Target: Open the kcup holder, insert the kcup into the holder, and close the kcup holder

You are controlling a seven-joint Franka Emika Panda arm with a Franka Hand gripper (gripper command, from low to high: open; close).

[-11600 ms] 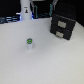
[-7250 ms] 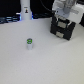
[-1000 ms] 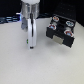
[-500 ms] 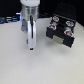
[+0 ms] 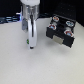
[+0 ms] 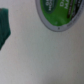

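Observation:
The kcup holder is a black box at the exterior view's right, its tray slid out and showing round pod slots. My gripper hangs from the white arm, low over the white table to the holder's left, where the kcup stood earlier. In the exterior view the arm hides part of the kcup. The wrist view shows the kcup close up, with its round green top near the picture's edge. Only one finger shows there, so I cannot tell whether the gripper is open or shut.
The white table spreads in front of the arm and the holder. Dark clutter lies along the back at the exterior view's left. A blurred dark green shape sits at the wrist view's edge.
The holder's tray, shut in the oldest frames, now stands pulled out. The arm has moved from the holder to the kcup's spot and has barely shifted in the last second.

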